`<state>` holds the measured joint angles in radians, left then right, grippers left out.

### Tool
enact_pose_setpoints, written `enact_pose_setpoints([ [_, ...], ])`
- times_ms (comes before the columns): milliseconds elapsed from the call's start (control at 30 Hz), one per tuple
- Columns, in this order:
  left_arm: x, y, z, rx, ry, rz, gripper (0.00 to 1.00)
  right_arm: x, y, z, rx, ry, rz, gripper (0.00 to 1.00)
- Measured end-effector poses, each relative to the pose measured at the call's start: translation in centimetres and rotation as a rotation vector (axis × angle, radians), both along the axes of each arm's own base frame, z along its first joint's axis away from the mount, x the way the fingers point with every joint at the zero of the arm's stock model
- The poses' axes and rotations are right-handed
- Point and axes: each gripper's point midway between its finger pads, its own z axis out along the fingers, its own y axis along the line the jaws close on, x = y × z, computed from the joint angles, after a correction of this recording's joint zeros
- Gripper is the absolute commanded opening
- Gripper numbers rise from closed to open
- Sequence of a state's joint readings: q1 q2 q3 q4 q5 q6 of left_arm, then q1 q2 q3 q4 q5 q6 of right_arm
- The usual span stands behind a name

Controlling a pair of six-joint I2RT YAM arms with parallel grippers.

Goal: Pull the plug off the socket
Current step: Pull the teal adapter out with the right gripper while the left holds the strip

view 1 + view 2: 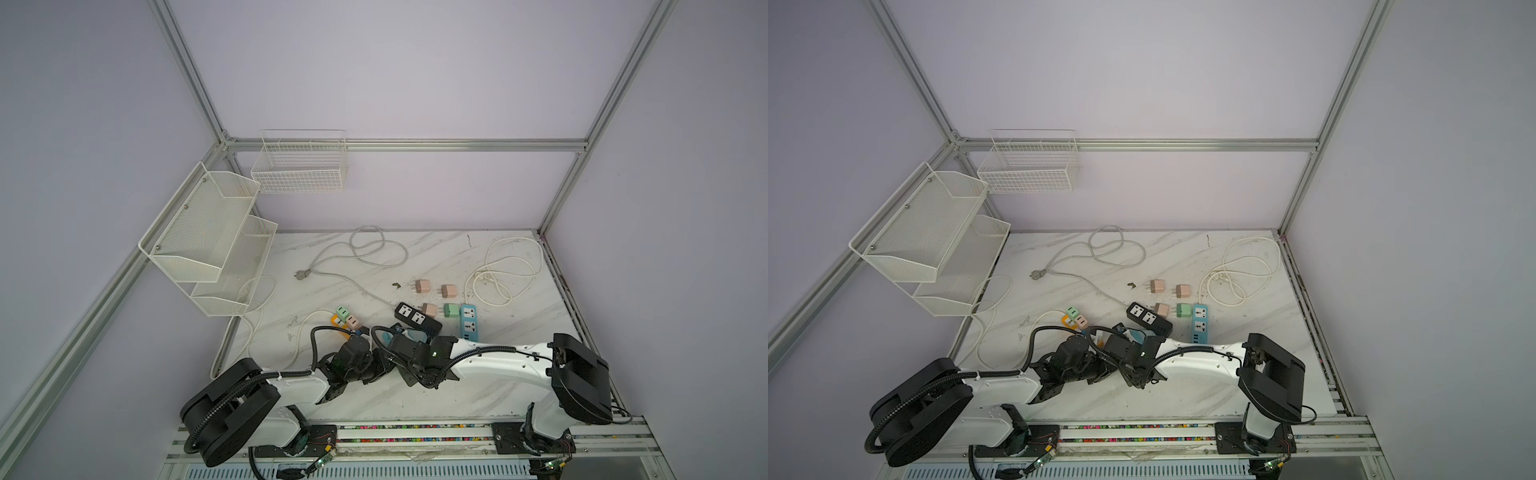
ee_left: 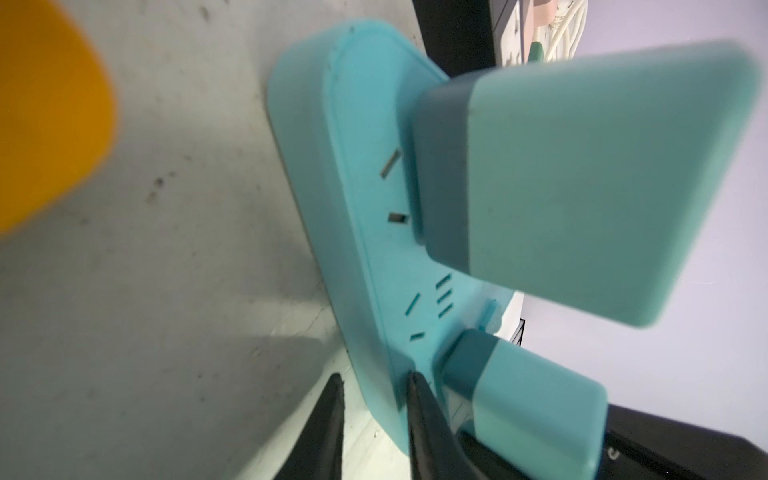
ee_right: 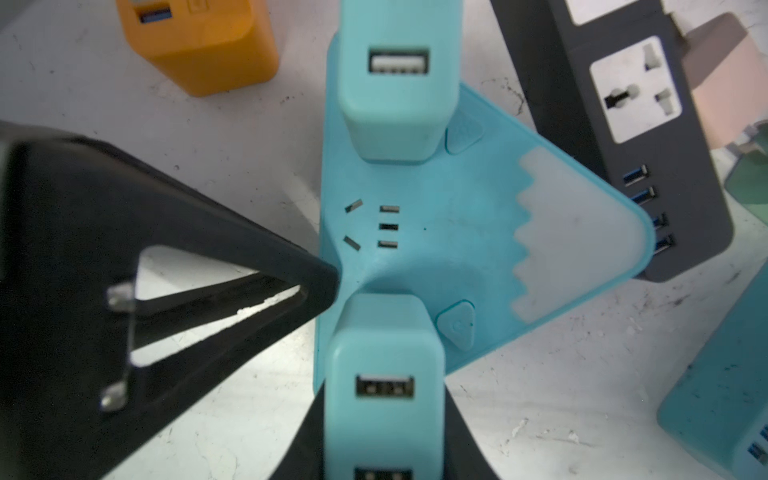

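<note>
The right pincer [image 3: 383, 415] clamps the lower-centre plug [image 3: 384, 353], its long axis standing off the socket [image 3: 449, 232], USB port toward the camera; the left pincer [image 2: 374, 378] narrowly pinches the socket's edge.

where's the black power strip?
Mid-table in both top views: black power strip, pink adapter beside its right edge; right wrist view shows it next to the teal socket.

Robotics lab cell. Aluminium-profile frame [image 1: 407, 145], plain lilac wall panels [image 1: 395, 75], marble-print tabletop [image 1: 436, 257], two arms [image 1: 498, 365] on front rail [image 1: 415, 434].
</note>
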<state>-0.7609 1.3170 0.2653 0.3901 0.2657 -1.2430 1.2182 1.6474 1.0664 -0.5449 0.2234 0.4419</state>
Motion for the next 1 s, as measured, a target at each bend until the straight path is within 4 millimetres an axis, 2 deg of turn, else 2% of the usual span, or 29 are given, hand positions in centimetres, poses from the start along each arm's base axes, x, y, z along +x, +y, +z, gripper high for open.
enact_pose_setpoints([
  [767,0.0,-0.13,-0.01,0.002,0.016,-0.004,0.27,-0.29,0.52,-0.26,-0.013,-0.043,0.028,0.12],
  [1000,0.04,-0.15,-0.04,0.001,0.016,-0.004,0.26,-0.29,0.48,-0.15,0.037,-0.016,0.021,0.11],
])
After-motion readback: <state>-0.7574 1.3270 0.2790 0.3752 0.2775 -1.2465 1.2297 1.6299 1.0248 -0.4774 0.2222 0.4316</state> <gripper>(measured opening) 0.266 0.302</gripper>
